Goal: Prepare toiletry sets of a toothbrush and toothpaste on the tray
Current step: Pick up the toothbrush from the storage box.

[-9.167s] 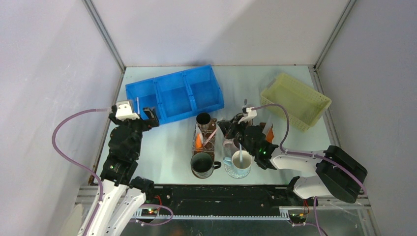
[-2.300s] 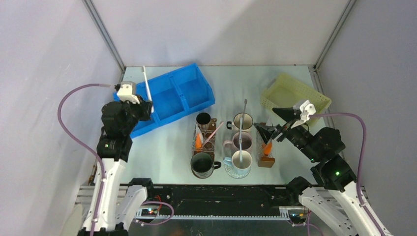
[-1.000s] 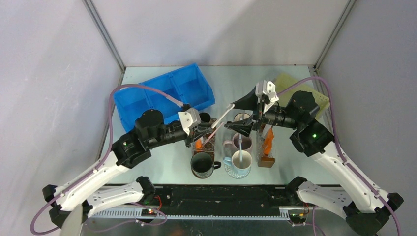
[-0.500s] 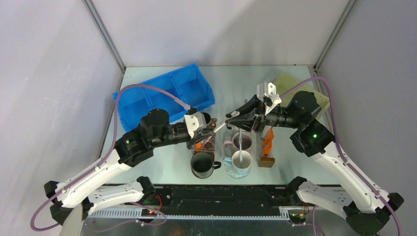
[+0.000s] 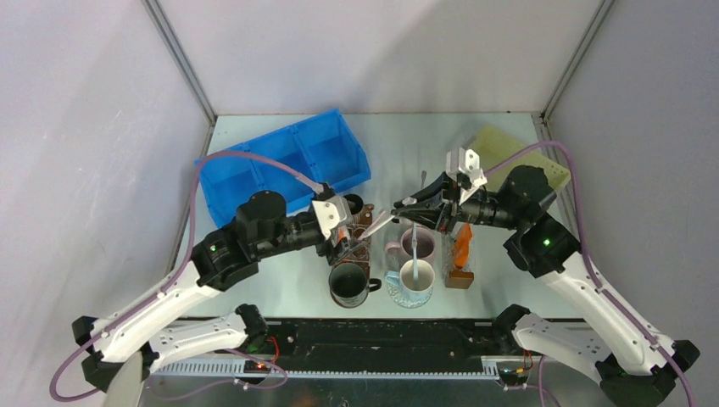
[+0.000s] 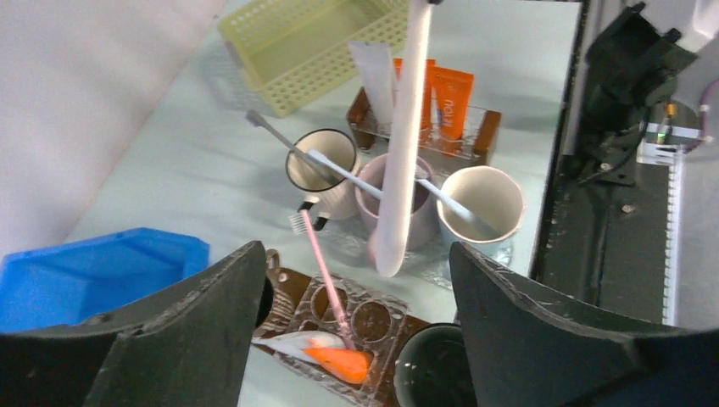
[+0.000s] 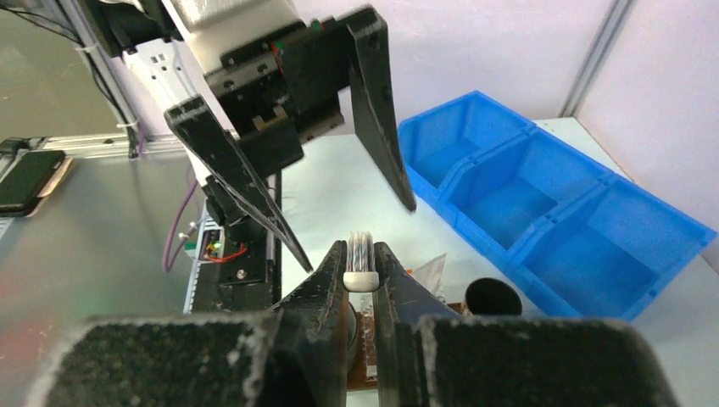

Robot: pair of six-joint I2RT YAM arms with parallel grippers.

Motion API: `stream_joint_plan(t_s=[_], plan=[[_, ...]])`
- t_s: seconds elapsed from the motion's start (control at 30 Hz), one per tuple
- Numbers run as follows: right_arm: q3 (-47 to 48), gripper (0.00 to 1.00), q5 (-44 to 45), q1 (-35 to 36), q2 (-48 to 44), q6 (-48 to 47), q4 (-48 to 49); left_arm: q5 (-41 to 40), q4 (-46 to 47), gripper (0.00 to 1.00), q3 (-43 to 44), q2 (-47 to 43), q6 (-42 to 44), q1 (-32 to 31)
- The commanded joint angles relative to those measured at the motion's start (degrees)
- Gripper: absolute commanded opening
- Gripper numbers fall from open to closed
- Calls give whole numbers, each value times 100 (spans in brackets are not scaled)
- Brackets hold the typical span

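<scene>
One toothbrush (image 6: 403, 153) aloft near the mugs (image 5: 398, 280) — we see the right gripper (image 7: 361, 254) pinching its head, left gripper (image 6: 356, 250) spread around its handle.

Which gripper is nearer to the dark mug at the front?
Left. The left gripper, open, hangs just behind the dark mug, over the clear rack. The right gripper, shut on the toothbrush, is farther back and rightward.
</scene>
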Motion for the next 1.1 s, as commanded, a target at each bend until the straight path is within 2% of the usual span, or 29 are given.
stream_joint_plan(t_s=[0.0,0.03,0.1,0.13,0.23,0.5,0.63,0.77,1.07], plan=[[-380,0,572,-72,-314,100,449,-1046,-48,89,87,-322,108,-16],[-452,0,712,-87,-374,124,566,-1273,-65,95,75,-358,108,-8],[-678,0,916,-119,-456,239,778,-1884,-61,99,65,-458,126,30],[-828,0,962,-128,-495,300,872,-2228,-51,99,62,-512,119,118],[-1138,0,1208,-128,-516,556,1093,-2568,91,100,-11,-652,-98,539],[-2077,0,1698,11,-268,794,1956,-3516,1271,100,-1038,-1349,-1315,2753],[-2299,0,1849,104,8,808,2311,-4270,1723,100,-1560,-1658,-1853,3447],[-2370,0,1969,299,230,687,2383,-4715,2148,100,-1935,-1955,-1847,3727],[-3005,0,2593,895,120,116,2910,-5217,2772,100,-2448,-2390,-1554,3782]])
